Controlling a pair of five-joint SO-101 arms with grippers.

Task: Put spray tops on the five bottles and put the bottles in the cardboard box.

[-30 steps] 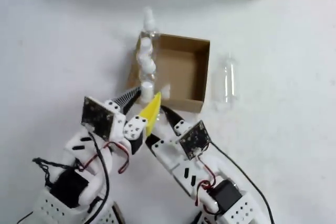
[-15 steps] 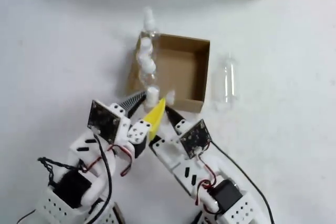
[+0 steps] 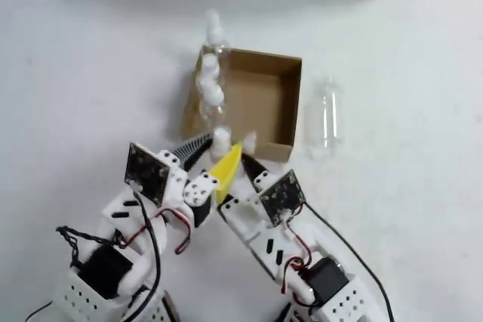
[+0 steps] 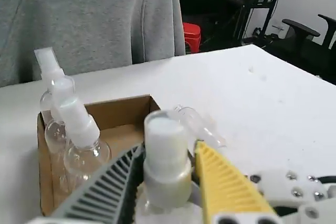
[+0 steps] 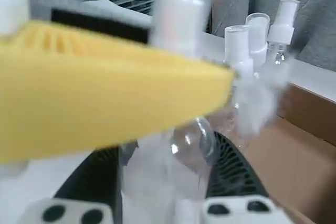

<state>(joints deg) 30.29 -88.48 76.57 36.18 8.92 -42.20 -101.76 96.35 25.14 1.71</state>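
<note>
A clear bottle with a white spray top [image 4: 166,156] stands upright at the near left corner of the cardboard box [image 3: 290,103]. My left gripper [image 3: 219,145], one finger grey and one yellow, is shut on that spray top [image 3: 220,139]. My right gripper [image 3: 243,157] is shut on the same bottle's clear body [image 5: 184,150], lower down between its black fingers [image 5: 231,177]. Three capped bottles [image 3: 210,84] line the box's left side. One bare bottle [image 3: 326,115] lies on the table to the right of the box.
The left gripper's yellow finger [image 5: 105,93] crosses close in front of the right wrist camera. Both arms crowd together just before the box's near wall. A grey cloth [image 4: 94,19] hangs past the far table edge.
The left gripper has shifted a little to the right and nearer, and the held bottle's top went with it. The right arm has barely moved.
</note>
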